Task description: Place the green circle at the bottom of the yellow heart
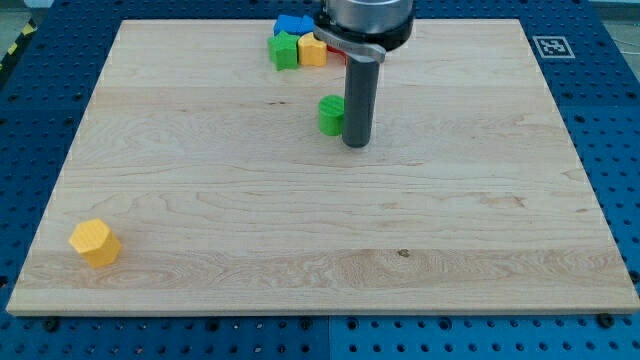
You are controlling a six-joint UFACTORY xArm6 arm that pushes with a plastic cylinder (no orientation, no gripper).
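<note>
The green circle (330, 114) stands on the wooden board (300, 230) in the upper middle of the view. My tip (357, 144) is right next to it on its right side, touching or nearly touching. The yellow heart (312, 50) sits near the view's top in a cluster of blocks, above and slightly left of the green circle. The rod and the arm's head hide part of that cluster.
In the top cluster a green block (284, 52) sits left of the yellow heart, a blue block (292, 25) above them, and a sliver of a red block (336, 56) beside the rod. A yellow hexagon-like block (95, 242) lies at the bottom left.
</note>
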